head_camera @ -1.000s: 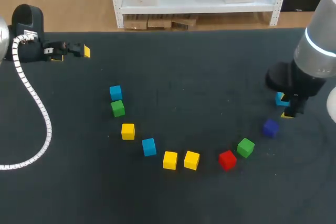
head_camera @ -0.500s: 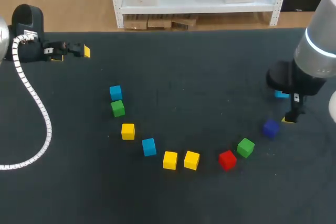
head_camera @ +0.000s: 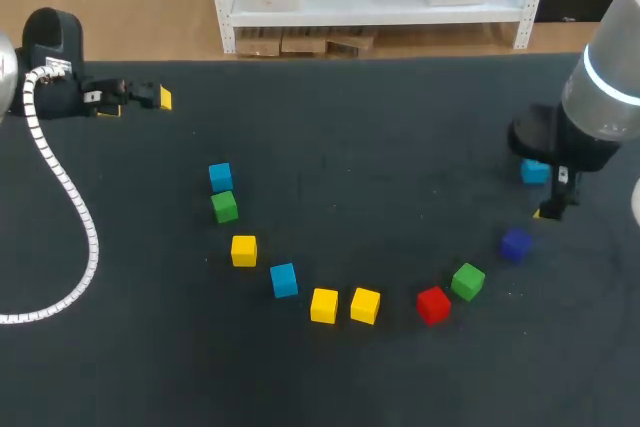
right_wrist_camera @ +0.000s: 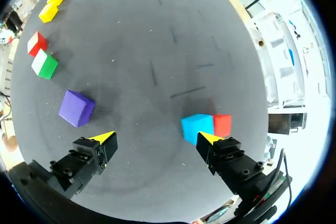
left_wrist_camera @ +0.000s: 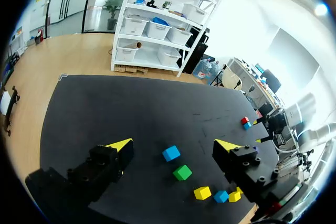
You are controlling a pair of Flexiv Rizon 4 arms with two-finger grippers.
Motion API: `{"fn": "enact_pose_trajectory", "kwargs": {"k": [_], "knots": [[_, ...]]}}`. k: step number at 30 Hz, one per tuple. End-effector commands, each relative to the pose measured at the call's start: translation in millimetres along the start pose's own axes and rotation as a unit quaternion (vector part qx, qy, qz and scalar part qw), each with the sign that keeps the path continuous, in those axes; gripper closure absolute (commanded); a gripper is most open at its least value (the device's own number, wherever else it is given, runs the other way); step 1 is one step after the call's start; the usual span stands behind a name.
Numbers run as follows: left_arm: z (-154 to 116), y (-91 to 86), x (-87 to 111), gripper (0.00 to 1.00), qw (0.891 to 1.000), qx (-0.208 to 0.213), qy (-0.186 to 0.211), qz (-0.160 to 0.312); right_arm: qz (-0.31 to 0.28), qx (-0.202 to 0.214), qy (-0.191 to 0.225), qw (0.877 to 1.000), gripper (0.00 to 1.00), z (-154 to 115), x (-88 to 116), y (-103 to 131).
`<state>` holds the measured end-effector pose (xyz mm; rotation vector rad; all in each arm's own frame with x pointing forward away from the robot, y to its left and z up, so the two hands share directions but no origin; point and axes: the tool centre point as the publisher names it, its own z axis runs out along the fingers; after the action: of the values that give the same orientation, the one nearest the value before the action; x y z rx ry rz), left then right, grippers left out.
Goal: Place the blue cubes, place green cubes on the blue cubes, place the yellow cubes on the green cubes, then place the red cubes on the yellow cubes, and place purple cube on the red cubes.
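Observation:
My right gripper (head_camera: 550,197) (right_wrist_camera: 156,139) hangs open over the table's right side. A light blue cube (head_camera: 534,172) (right_wrist_camera: 197,127) rests on the table just ahead of one of its fingertips, free of both. A red cube (right_wrist_camera: 222,125) touches that blue cube; the arm hides it in the head view. A purple cube (head_camera: 516,244) (right_wrist_camera: 76,108) lies ahead of the other finger. Green (head_camera: 467,281), red (head_camera: 433,304), two yellow (head_camera: 365,305) (head_camera: 323,305), blue (head_camera: 284,280), yellow (head_camera: 243,250), green (head_camera: 225,207) and blue (head_camera: 220,176) cubes form an arc. My left gripper (head_camera: 150,97) (left_wrist_camera: 175,145) is open at the far left.
My left arm's white ribbed cable (head_camera: 62,187) loops across the table's left part. The black table's far edge (head_camera: 330,59) runs along the back. Bare mat lies between the arc of cubes and the far edge.
My right gripper's fingers have opened off the light blue cube and lifted, leaving it on the table. The left arm has not moved.

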<state>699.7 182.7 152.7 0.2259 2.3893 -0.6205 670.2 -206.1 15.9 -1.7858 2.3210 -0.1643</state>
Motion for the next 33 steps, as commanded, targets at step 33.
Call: {"fn": "enact_pose_trajectory", "kwargs": {"k": [33], "knots": [[0.3, 2.3, 1.3, 0.0, 1.0, 0.005, -0.004, 0.001, 0.608, -0.066, 0.048, 0.79, 0.07, -3.2, -28.0, -30.1]]}}
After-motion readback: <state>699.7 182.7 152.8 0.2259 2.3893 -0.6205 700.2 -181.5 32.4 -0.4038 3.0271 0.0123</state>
